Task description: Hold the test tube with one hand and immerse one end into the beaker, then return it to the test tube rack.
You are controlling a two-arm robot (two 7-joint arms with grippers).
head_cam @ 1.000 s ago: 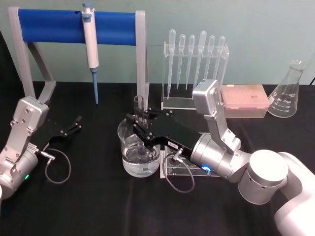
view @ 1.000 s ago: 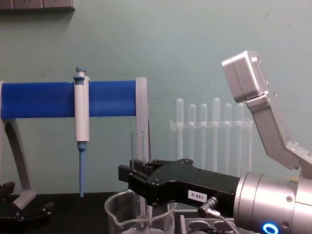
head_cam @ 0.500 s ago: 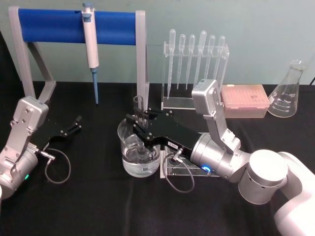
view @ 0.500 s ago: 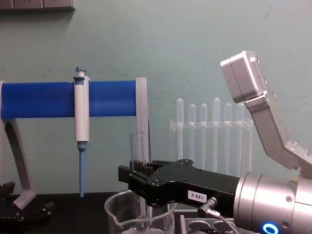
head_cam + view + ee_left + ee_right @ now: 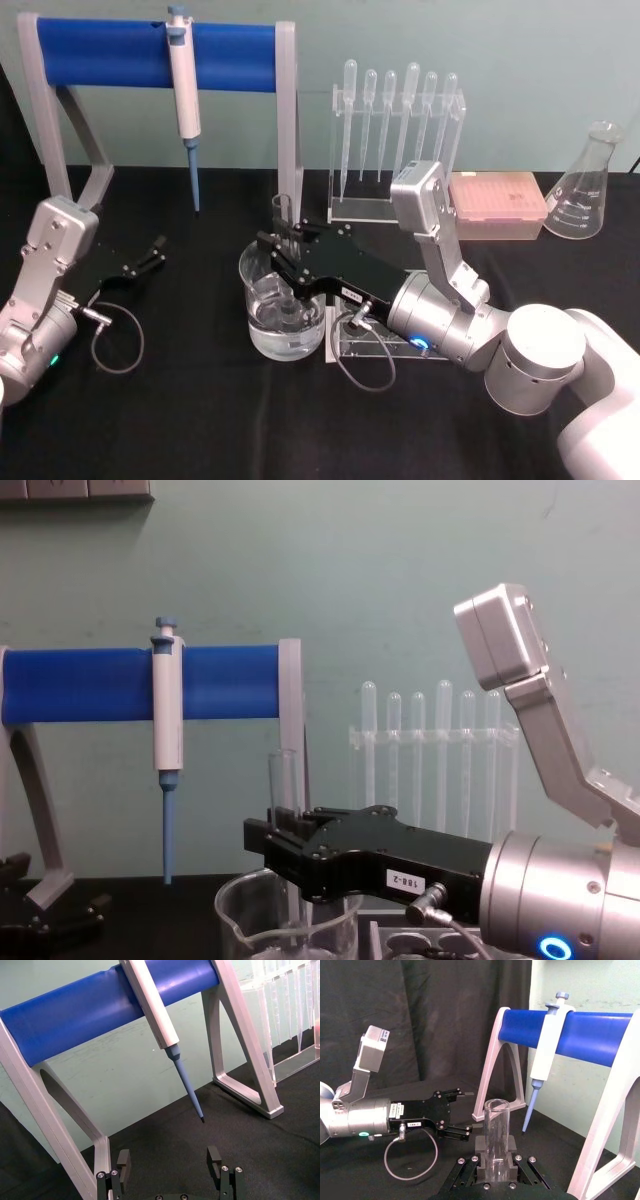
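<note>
Over the beaker [image 5: 262, 338], mid-bench, my right pincer [image 5: 286, 247] is clamped on the test tube [image 5: 284, 212], held upright w/ its lower end down in the water [image 5: 272, 322]. Off to the left, my left pincer [image 5: 150, 252] sits parked, spread wide, empty. Risks, as I judge: smooth glass could slip in my grip on the lift. Any sideways move before the tip clears the rim could knock or tip the beaker. The rack [image 5: 372, 347] sits just beside it under my wrist, so a misaligned entry could crack the tube.
</note>
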